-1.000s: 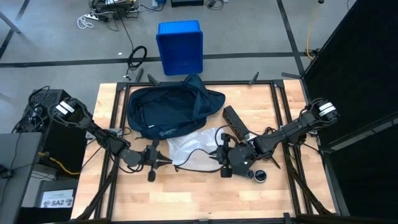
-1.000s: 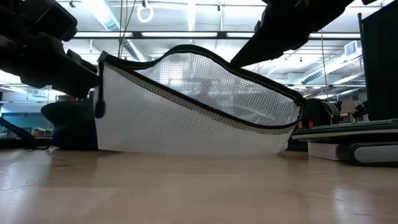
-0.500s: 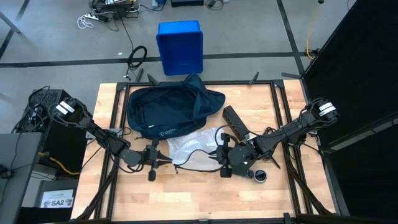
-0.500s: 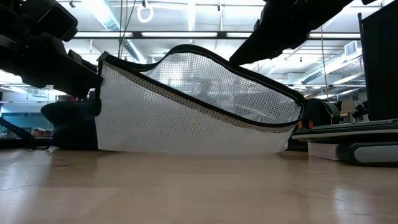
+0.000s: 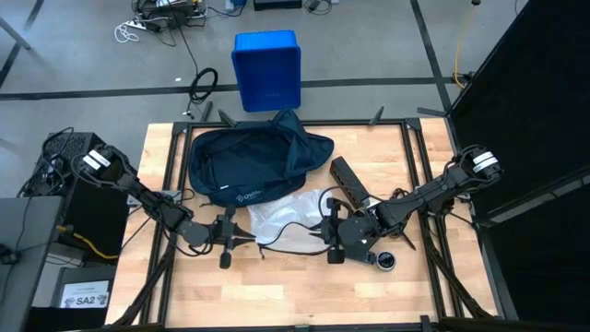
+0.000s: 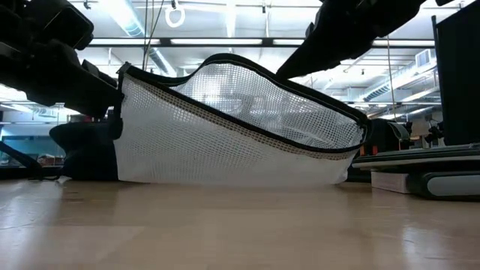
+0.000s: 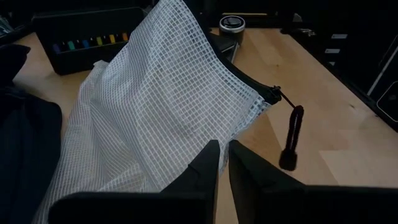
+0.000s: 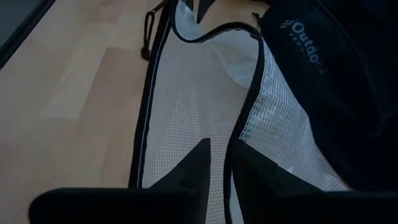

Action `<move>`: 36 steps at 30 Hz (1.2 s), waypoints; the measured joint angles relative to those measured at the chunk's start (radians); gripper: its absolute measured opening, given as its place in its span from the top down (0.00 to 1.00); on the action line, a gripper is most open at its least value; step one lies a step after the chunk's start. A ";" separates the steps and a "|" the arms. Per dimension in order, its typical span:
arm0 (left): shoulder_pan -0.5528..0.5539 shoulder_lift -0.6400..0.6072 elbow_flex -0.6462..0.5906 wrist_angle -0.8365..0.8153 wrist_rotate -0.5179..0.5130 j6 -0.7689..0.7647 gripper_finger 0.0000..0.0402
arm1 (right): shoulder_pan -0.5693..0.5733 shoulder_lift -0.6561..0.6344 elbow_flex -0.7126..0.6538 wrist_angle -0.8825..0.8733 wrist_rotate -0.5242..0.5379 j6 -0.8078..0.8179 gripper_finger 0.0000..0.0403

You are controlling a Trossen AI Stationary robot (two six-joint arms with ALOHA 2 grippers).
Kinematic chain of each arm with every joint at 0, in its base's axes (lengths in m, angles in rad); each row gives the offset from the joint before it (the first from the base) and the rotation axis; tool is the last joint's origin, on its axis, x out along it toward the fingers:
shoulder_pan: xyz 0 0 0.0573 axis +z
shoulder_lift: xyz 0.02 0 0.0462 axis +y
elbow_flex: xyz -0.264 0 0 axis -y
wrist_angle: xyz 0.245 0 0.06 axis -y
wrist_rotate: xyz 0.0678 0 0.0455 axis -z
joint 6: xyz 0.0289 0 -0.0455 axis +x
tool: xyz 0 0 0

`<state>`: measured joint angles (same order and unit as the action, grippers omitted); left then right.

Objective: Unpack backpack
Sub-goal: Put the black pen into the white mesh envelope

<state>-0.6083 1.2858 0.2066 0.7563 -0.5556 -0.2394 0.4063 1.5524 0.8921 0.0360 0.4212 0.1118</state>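
Note:
A white mesh pouch (image 5: 286,217) with a black zip edge lies in front of the dark navy backpack (image 5: 249,164), which rests flat on the table's far half. My left gripper (image 5: 241,238) is shut on the pouch's left end and my right gripper (image 5: 323,231) on its right end. In the low view the pouch (image 6: 232,127) stands raised between the two arms, its lower edge on the table. A black zip pull (image 7: 290,137) hangs from the corner by my left gripper. My left gripper pinches the pouch's mesh (image 7: 193,146) between its two fingers, close to the corner with the zip pull, coming nearly level from the table's left. That end is held up while the pouch's lower edge (image 6: 225,182) stays on the table. My right gripper pinches the pouch's black zip edge (image 8: 241,130) between its two fingers, slanting down from the table's right. The zip edge runs away from the fingers toward the other gripper. This end is raised, with the mesh hanging below it to the table.
A black case of coloured markers (image 5: 348,180) lies right of the backpack, and a small round tin (image 5: 385,261) sits near my right gripper. A bright blue bin (image 5: 267,69) stands on the floor beyond the table's far edge. Bare wood lies along the near edge.

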 joint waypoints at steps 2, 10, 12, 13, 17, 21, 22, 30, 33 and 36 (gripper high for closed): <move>0.000 0.000 0.000 0.000 0.000 0.000 0.98 | 0.005 0.000 0.000 0.000 0.000 -0.013 0.90; 0.000 0.000 0.000 0.001 0.000 0.000 0.98 | 0.055 -0.067 0.007 -0.156 -0.003 0.029 0.90; 0.000 0.000 0.000 0.001 0.000 0.000 0.98 | 0.074 -0.107 0.008 -0.226 -0.001 0.078 0.90; 0.000 0.000 0.000 0.001 0.000 0.000 0.98 | 0.086 -0.130 0.008 -0.266 -0.001 0.105 0.90; 0.000 0.000 0.001 0.001 0.000 0.000 0.98 | 0.131 -0.221 0.008 -0.448 -0.004 0.259 0.90; 0.000 0.000 0.001 0.001 0.000 0.000 0.98 | 0.167 -0.282 0.009 -0.673 -0.011 0.492 0.90; 0.000 0.000 0.001 0.001 0.000 0.000 0.98 | 0.174 -0.290 0.009 -0.734 -0.020 0.554 0.90; 0.000 0.001 0.001 0.001 0.000 0.000 0.98 | 0.210 -0.297 0.009 -1.157 -0.131 0.910 0.89; 0.000 0.001 0.001 0.001 0.000 0.000 0.98 | 0.210 -0.297 0.007 -1.231 -0.177 1.018 0.86; 0.000 0.001 0.000 0.001 0.000 0.000 0.98 | 0.209 -0.296 -0.031 -1.234 -0.181 1.094 0.80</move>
<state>-0.6083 1.2865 0.2070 0.7570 -0.5560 -0.2398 0.6153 1.2559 0.8606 -1.1976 0.2402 1.2059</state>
